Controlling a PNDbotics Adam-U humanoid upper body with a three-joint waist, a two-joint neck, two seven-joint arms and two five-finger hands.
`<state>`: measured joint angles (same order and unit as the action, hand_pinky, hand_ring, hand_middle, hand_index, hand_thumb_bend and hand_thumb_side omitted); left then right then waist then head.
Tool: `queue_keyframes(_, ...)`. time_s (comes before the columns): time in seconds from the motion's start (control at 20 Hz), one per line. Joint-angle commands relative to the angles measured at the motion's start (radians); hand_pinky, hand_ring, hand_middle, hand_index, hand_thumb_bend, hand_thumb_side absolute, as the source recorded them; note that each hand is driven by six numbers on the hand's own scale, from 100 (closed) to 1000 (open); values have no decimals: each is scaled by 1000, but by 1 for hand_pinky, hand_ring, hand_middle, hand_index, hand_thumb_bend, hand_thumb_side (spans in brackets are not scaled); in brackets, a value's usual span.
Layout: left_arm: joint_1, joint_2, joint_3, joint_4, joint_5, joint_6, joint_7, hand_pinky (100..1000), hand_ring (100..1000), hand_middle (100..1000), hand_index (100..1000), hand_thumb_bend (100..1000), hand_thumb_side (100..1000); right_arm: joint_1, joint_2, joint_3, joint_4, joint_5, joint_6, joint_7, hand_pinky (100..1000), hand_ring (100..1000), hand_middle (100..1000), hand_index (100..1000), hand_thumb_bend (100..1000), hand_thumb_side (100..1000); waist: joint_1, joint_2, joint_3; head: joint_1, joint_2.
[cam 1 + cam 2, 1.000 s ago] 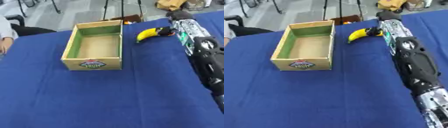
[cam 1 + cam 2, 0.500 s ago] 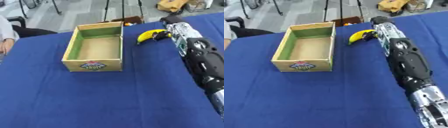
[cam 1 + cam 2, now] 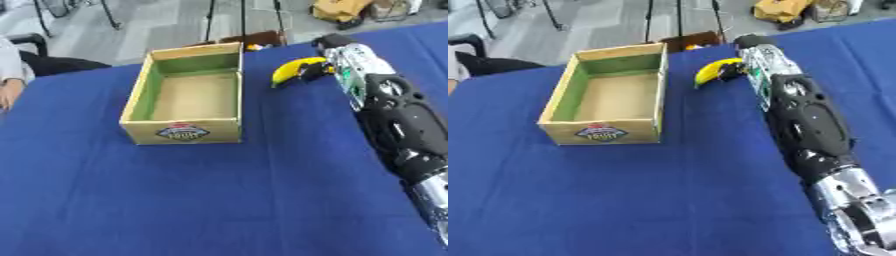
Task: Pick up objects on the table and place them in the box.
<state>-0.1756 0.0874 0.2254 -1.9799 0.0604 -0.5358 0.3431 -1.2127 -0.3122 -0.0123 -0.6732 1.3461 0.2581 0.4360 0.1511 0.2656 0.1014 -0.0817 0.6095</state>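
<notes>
Left eye view: a curved, smooth yellow banana (image 3: 289,70) sits gripped by the outstretched right robot hand (image 3: 325,61), beside a cardboard box (image 3: 186,95).

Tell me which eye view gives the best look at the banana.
Left eye view: the banana lies clear of the box, its yellow curve showing up to the right hand at its dark end. The right eye view shows nearly the same, with the arm covering slightly more beside it.
</notes>
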Motion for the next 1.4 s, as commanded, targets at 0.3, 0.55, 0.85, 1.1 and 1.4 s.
queue_keyframes(0.3, 0, 2, -1, -20, 0, 0, -8, 291, 767, 778, 718, 100, 841, -44, -15, 2, -3, 32, 28, 56, 920, 1000, 997, 1000, 100, 520, 0, -9, 3, -4, -14)
queue_keyframes(0.55, 2, 2, -3, -20, 1, -1, -10, 289, 767, 777, 718, 100, 838, -52, -15, 0, -2, 65, 48, 82, 933, 1000, 1000, 1000, 100, 572, 2, -7, 7, -7, -21)
queue_keyframes(0.85, 2, 2, -4, -20, 3, -2, -13, 287, 766, 777, 717, 100, 840, -61, -16, -3, -1, 81, 59, 73, 943, 1000, 1000, 1000, 100, 623, 2, -4, 9, -8, -25)
queue_keyframes(1.1, 2, 5, -4, -20, 3, -4, -13, 285, 766, 776, 716, 100, 837, -71, -32, 12, 22, 90, 53, 77, 952, 1000, 1000, 1000, 100, 535, 0, -2, 9, 4, -24)
queue_keyframes(1.4, 2, 12, -4, -20, -1, -3, -14, 282, 765, 774, 714, 100, 834, -111, -57, 50, 85, 195, -34, 147, 990, 1000, 1000, 1000, 100, 617, -6, -2, 4, 24, -16)
